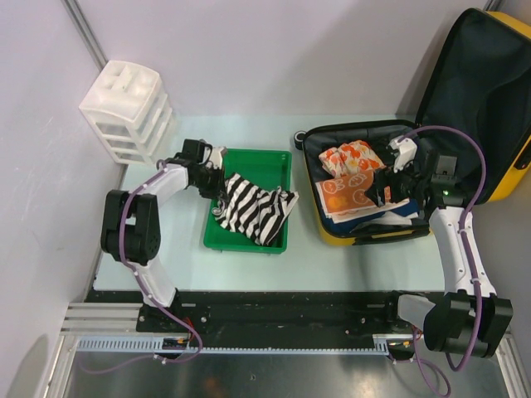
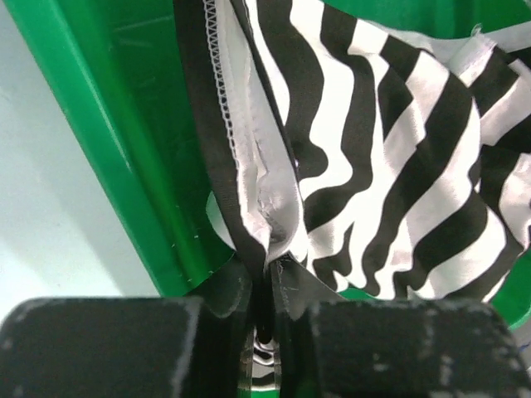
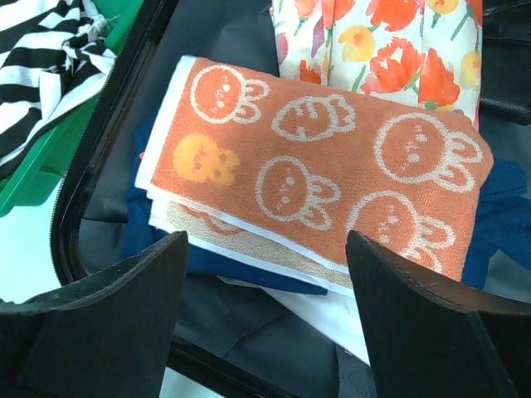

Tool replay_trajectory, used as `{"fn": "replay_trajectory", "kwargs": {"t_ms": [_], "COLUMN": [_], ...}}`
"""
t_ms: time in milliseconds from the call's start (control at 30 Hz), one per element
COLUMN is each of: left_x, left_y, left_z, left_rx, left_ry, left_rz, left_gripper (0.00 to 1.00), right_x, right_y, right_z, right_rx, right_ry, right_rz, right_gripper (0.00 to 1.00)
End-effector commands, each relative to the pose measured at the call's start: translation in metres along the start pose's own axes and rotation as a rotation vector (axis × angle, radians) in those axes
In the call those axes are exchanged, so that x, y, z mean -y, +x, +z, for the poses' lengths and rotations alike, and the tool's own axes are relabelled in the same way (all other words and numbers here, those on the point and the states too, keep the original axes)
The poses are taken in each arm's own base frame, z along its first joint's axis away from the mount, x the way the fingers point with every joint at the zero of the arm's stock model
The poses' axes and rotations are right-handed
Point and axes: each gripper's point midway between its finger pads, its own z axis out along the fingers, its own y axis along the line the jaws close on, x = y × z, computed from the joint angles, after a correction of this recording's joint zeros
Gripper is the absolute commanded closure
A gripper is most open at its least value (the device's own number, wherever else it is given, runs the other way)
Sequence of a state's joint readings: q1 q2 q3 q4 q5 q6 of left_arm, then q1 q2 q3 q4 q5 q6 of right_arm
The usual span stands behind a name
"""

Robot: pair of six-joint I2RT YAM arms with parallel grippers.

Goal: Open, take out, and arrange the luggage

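Observation:
The yellow luggage [image 1: 516, 166] lies open at the right, its black-lined lid raised. Inside it, a folded orange towel with a rabbit print [image 1: 348, 192] [image 3: 332, 174] lies on white and dark blue cloth [image 3: 207, 265], next to a floral cloth [image 1: 353, 157] [image 3: 390, 50]. My right gripper [image 1: 383, 186] [image 3: 265, 249] hovers open over the towel's near edge and holds nothing. A black-and-white striped cloth [image 1: 253, 207] [image 2: 373, 149] lies in the green tray [image 1: 265, 162] [image 2: 108, 124]. My left gripper [image 1: 217, 189] [image 2: 270, 290] is shut on that cloth's hem at the tray's left side.
A white plastic drawer unit [image 1: 129, 108] stands at the back left corner. The green tray sits between the two arms, just left of the luggage. The striped cloth [image 3: 50, 58] shows at the upper left of the right wrist view.

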State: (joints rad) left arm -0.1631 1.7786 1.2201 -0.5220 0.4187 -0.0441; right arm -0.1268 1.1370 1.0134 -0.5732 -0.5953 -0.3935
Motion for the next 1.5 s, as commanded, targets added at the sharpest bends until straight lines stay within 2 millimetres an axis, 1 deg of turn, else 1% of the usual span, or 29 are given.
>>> {"fn": "replay_trajectory", "kwargs": {"t_ms": [0, 33, 67, 100, 133, 167, 200, 233, 267, 300, 333, 367, 400, 433, 567, 700, 733, 867, 933, 1100, 1200, 1233, 1267, 1300, 1333, 1367, 1400, 1433, 1467], "left_x": [-0.007, -0.009, -0.007, -0.006, -0.004, 0.002, 0.009, 0.014, 0.021, 0.03, 0.033, 0.036, 0.042, 0.043, 0.051, 0.069, 0.072, 0.086, 0.091, 0.104, 0.12, 0.126, 0.141, 0.151, 0.16, 0.177, 0.189, 0.199, 0.216], "left_y": [-0.004, -0.005, -0.012, -0.015, -0.021, -0.025, -0.032, -0.035, -0.041, -0.046, -0.051, -0.054, -0.057, -0.061, -0.067, -0.066, -0.067, -0.065, -0.066, -0.072, -0.079, -0.082, -0.08, -0.086, -0.087, -0.084, -0.088, -0.089, -0.086], "left_z": [-0.009, -0.012, -0.019, -0.024, -0.03, -0.035, -0.045, -0.051, -0.058, -0.067, -0.073, -0.076, -0.081, -0.085, -0.091, -0.094, -0.096, -0.096, -0.095, -0.093, -0.095, -0.095, -0.094, -0.097, -0.097, -0.094, -0.092, -0.089, -0.084], "left_rx": [0.02, 0.028, 0.053, 0.067, 0.086, 0.1, 0.132, 0.148, 0.17, 0.196, 0.217, 0.229, 0.241, 0.256, 0.278, 0.28, 0.285, 0.285, 0.284, 0.284, 0.293, 0.299, 0.292, 0.309, 0.311, 0.305, 0.31, 0.306, 0.297], "left_ry": [-0.042, -0.051, -0.059, -0.056, -0.05, -0.023, -0.005, 0.014, 0.037, 0.063, 0.071, 0.078, 0.094, 0.098, 0.129, 0.18, 0.184, 0.199, 0.205, 0.23, 0.266, 0.279, 0.312, 0.329, 0.345, 0.373, 0.409, 0.435, 0.471], "left_rz": [0.055, 0.051, 0.026, 0.02, 0.012, 0.018, 0.031, 0.047, 0.066, 0.088, 0.113, 0.126, 0.136, 0.187, 0.231, 0.255, 0.268, 0.306, 0.313, 0.321, 0.352, 0.372, 0.406, 0.455, 0.487, 0.529, 0.584, 0.611, 0.65], "left_gripper": [0.82, 0.69, 0.63, 0.6, 0.52, 0.48, 0.43, 0.31, 0.26, 0.21, 0.11, 0.08, 0.01, 0.0, 0.0, 0.0, 0.0, 0.0, 0.0, 0.0, 0.0, 0.0, 0.0, 0.0, 0.0, 0.0, 0.0, 0.0, 0.0], "right_x": [0.007, 0.009, 0.009, 0.01, 0.01, 0.009, 0.012, 0.013, 0.014, 0.018, 0.025, 0.031, 0.036, 0.039, 0.054, 0.08, 0.085, 0.099, 0.104, 0.107, 0.101, 0.099, 0.094, 0.092, 0.088, 0.082, 0.076, 0.071, 0.066], "right_y": [-0.011, -0.01, -0.009, -0.009, -0.009, -0.007, -0.006, -0.006, -0.006, -0.008, -0.008, -0.007, -0.008, -0.008, -0.003, 0.002, 0.007, 0.014, 0.015, 0.026, 0.023, 0.021, 0.012, 0.008, 0.006, 0.001, -0.006, -0.006, -0.009], "right_z": [-0.004, -0.003, -0.002, -0.002, 0.0, 0.003, 0.004, 0.006, 0.008, 0.01, 0.011, 0.012, 0.014, 0.014, 0.02, 0.022, 0.027, 0.037, 0.041, 0.06, 0.06, 0.058, 0.052, 0.048, 0.043, 0.039, 0.031, 0.027, 0.025], "right_rx": [0.013, 0.006, 0.001, -0.003, -0.01, -0.021, -0.033, -0.038, -0.041, -0.032, -0.036, -0.037, -0.035, -0.033, -0.04, -0.033, -0.046, -0.05, -0.044, -0.067, -0.066, -0.062, -0.039, -0.029, -0.024, -0.012, 0.007, 0.006, 0.014], "right_ry": [0.035, 0.049, 0.052, 0.055, 0.06, 0.058, 0.082, 0.093, 0.1, 0.114, 0.144, 0.163, 0.174, 0.176, 0.19, 0.222, 0.215, 0.206, 0.2, 0.15, 0.109, 0.103, 0.093, 0.088, 0.078, 0.057, 0.052, 0.038, 0.017], "right_rz": [-0.048, -0.052, -0.057, -0.064, -0.08, -0.086, -0.095, -0.098, -0.097, -0.09, -0.072, -0.063, -0.058, -0.054, 0.008, 0.063, 0.083, 0.149, 0.174, 0.247, 0.26, 0.258, 0.237, 0.223, 0.2, 0.182, 0.16, 0.153, 0.132], "right_gripper": [0.19, 0.19, 0.2, 0.2, 0.21, 0.21, 0.21, 0.22, 0.21, 0.21, 0.2, 0.19, 0.18, 0.18, 0.15, 0.15, 0.16, 0.18, 0.18, 0.22, 0.41, 0.53, 0.57, 0.62, 0.74, 0.79, 0.86, 0.96, 1.0]}}
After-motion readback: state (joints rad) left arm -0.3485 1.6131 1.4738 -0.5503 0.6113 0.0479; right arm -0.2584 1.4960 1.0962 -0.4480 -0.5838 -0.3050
